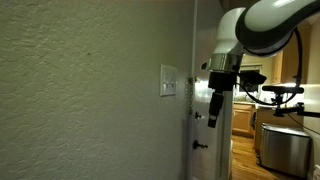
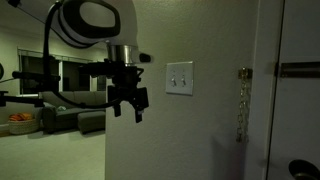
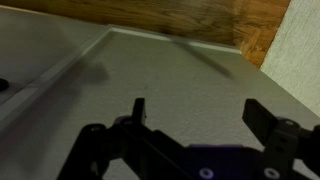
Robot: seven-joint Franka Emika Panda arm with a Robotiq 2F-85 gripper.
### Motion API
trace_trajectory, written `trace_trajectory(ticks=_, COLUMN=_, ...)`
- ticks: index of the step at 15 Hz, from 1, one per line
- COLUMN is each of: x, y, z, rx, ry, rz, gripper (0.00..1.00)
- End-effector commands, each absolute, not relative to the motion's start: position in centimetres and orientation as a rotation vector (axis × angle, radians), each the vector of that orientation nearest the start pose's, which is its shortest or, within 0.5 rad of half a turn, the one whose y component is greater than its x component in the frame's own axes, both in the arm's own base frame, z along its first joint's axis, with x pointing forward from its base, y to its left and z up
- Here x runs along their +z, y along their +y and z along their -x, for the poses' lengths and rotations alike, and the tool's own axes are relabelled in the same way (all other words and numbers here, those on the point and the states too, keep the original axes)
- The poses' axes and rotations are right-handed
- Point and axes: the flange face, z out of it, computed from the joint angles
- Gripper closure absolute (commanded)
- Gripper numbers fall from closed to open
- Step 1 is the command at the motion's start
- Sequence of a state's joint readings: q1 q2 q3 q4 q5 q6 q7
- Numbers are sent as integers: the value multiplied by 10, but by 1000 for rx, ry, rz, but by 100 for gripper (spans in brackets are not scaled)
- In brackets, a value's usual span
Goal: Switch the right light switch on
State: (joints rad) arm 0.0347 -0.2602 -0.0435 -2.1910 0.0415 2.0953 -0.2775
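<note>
Right light switch point(image 2: 185, 77): right-hand toggle of small white rectangular wall plate point(image 2: 179, 65) on pale textured wall point(image 2: 200, 135). Black Robotiq gripper point(image 2: 128, 105) well apart, fingers spread, empty. Toggle probably stiff, light, snap-action plastic: press with 1 fingertip, no grasp.

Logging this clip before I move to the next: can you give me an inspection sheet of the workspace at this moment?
Surface: textured wall, dimly lit.
Job's things: white wall plate with two switches; the right light switch is not touched, and its position is too small to tell.
Clutter: nothing seen.
Grippers: gripper hangs apart from the plate; its fingers are open with nothing between them.
Cables: dark cable loops off the arm.
Surroundings: door with a chain, sofa, metal bin, wooden floor.
</note>
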Motion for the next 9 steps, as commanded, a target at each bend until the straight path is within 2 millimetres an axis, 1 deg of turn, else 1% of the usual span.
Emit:
trace_trajectory(ticks=1, x=526, y=-2, z=-519, rx=-374, ry=-313, rz=3101, gripper=0)
trace_trajectory(ticks=6, x=547, y=-6, z=-550, rx=-535, ry=-195, rz=3128, gripper=0)
trace_trajectory(ticks=8, x=552, y=-12, z=-559, rx=-579, ry=-148, rz=3143, gripper=0)
trace_trajectory(ticks=9, x=555, y=-14, z=-560, rx=-590, ry=-130, rz=3154, gripper=0)
